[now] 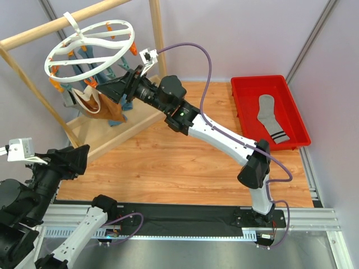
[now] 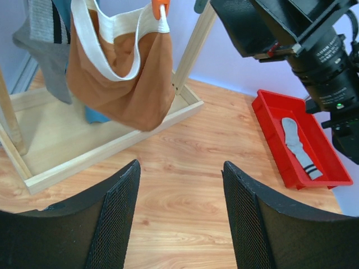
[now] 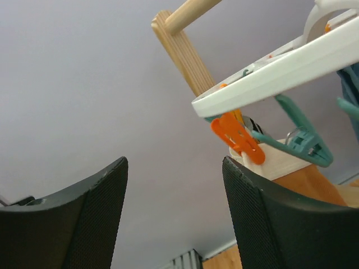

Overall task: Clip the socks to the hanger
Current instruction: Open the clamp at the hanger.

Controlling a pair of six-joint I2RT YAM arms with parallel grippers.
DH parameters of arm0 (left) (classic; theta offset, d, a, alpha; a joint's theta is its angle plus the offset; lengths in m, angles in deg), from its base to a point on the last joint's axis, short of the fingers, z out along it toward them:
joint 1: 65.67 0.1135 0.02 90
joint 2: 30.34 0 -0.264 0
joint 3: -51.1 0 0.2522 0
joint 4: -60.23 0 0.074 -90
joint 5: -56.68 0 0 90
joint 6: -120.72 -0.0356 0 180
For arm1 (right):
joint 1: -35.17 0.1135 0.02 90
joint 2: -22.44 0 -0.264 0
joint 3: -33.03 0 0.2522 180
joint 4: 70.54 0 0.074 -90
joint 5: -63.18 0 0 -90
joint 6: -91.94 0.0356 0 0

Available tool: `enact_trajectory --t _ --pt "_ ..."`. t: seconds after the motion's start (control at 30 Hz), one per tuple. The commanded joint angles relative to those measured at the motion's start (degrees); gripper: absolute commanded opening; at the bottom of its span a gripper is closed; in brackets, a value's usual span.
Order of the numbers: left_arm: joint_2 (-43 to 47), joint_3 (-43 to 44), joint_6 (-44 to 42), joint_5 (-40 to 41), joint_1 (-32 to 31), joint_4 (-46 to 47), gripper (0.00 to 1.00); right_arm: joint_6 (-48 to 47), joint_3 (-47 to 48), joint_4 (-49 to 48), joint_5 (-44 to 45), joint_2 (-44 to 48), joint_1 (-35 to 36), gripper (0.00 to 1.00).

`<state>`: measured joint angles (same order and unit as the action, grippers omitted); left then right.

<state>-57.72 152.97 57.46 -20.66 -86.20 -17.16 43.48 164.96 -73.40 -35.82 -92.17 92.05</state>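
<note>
The white round hanger [image 1: 90, 47] hangs from the wooden rail at the back left, with orange and teal clips under it. One grey sock [image 1: 270, 117] with a striped cuff lies in the red tray [image 1: 294, 115]; it also shows in the left wrist view [image 2: 297, 145]. A second grey sock [image 2: 47, 50] hangs at the hanger's left side. My right gripper [image 1: 106, 88] is open and empty just under the hanger ring [image 3: 280, 75], its right finger beside an orange clip [image 3: 238, 137] and a teal clip [image 3: 303, 140]. My left gripper [image 1: 76, 159] is open and empty above the table, [image 2: 180, 190] in its wrist view.
A brown tote bag [image 1: 104, 106] with cream handles hangs from an orange clip, with a teal-blue cloth [image 2: 95, 115] behind it. The wooden rail frame [image 1: 56, 25] stands on a wooden base [image 1: 112, 131]. The right arm [image 1: 224, 134] stretches across the table.
</note>
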Motion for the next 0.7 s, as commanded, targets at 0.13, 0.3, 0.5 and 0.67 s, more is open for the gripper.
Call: enact_trajectory --t 0.13,0.3,0.5,0.67 --pt "-1.6 -0.9 2.0 -3.6 0.1 3.4 0.67 -18.1 -0.5 11.4 -8.4 2.7 -2.5 0.68" --pt "-2.6 -0.3 2.7 -5.2 0.1 4.3 0.68 -27.8 -2.2 15.0 -4.9 4.7 -2.8 0.65" --pt "-4.5 -0.2 4.0 -8.4 0.1 6.8 0.67 -34.3 -8.0 9.1 0.7 6.0 -4.8 0.61" --pt "-5.7 -1.2 3.8 -9.4 0.1 8.0 0.67 -31.9 -9.6 3.6 3.6 5.6 -7.7 0.55"
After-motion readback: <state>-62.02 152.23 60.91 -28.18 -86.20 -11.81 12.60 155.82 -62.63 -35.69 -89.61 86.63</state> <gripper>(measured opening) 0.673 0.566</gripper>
